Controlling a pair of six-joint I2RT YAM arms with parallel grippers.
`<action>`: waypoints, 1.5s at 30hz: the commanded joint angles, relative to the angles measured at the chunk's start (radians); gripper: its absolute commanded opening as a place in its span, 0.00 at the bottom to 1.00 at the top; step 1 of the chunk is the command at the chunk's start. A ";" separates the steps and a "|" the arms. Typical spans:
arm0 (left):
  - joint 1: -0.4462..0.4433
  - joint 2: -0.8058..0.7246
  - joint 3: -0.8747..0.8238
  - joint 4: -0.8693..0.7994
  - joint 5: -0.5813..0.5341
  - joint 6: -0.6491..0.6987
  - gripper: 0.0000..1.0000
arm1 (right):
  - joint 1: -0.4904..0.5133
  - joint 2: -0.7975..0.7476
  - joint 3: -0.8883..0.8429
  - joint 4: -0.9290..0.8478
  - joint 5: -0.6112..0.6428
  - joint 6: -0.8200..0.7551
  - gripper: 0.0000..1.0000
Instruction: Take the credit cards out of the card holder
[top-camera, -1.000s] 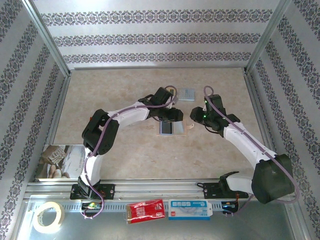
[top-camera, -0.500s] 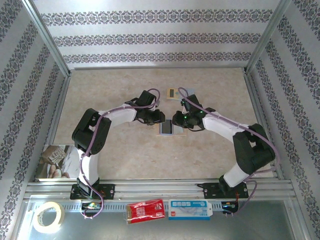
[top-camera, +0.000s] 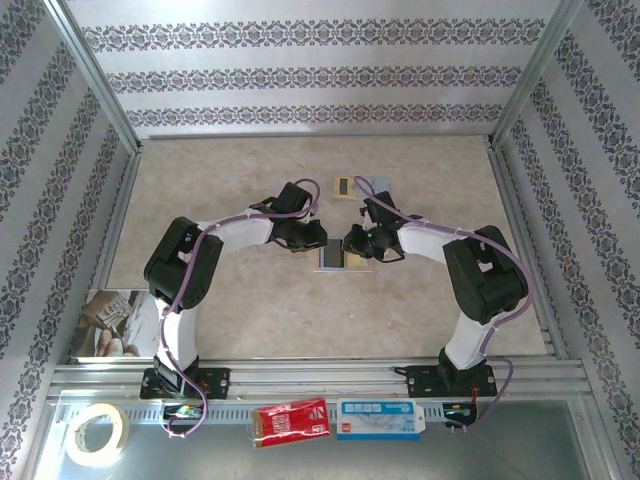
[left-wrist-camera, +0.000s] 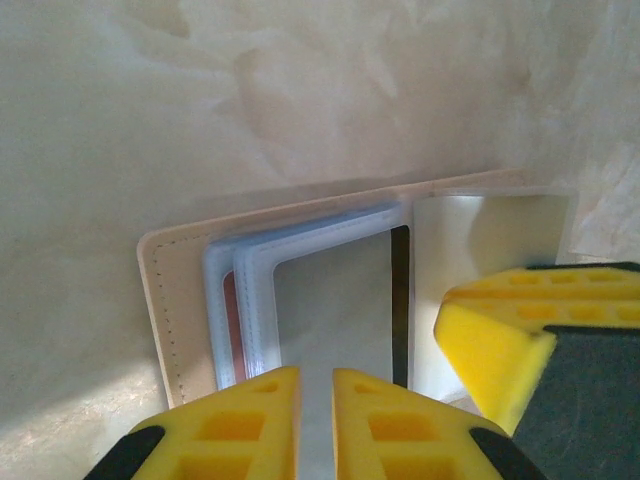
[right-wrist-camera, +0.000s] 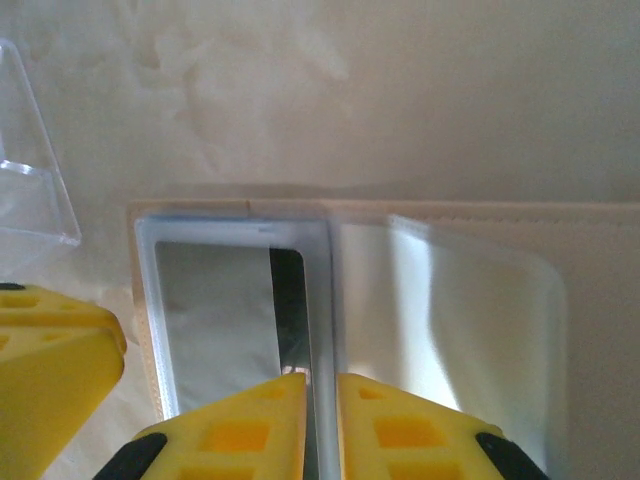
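Observation:
The card holder (top-camera: 342, 258) lies open on the table, with a tan rim (left-wrist-camera: 170, 300) and pale blue sleeves. One credit card (left-wrist-camera: 330, 310), a black stripe along its side, sits in the top sleeve (right-wrist-camera: 215, 310). A dark red edge (left-wrist-camera: 229, 330) of another shows behind a sleeve. My left gripper (top-camera: 320, 243) is shut to a narrow slit, its tips (left-wrist-camera: 316, 400) down on that sleeve. My right gripper (top-camera: 353, 244), also shut to a slit (right-wrist-camera: 322, 410), rests on the sleeve's inner border beside a translucent flap (right-wrist-camera: 470, 320). The two grippers face each other across the holder.
A yellow-and-pale-blue rectangle with a small screen (top-camera: 344, 186) and a clear plastic piece (top-camera: 378, 187) lie just behind the holder. A leaflet (top-camera: 125, 322) lies at the left. A tape roll (top-camera: 96, 432), red packet (top-camera: 290, 421) and blue-white box (top-camera: 378, 418) sit on the front ledge.
Both grippers closed down to a slit and came onto the card holder. The right arm swung in from the right; the left moved left and slightly to the front.

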 joint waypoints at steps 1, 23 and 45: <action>-0.011 0.029 -0.001 -0.014 0.017 0.012 0.15 | -0.015 0.026 -0.008 0.050 -0.063 -0.006 0.18; -0.014 0.073 -0.059 -0.020 -0.034 0.023 0.15 | -0.050 0.098 -0.024 0.085 -0.191 -0.049 0.22; -0.015 0.053 -0.080 -0.010 -0.067 0.028 0.27 | -0.097 0.061 -0.058 0.090 -0.227 -0.080 0.09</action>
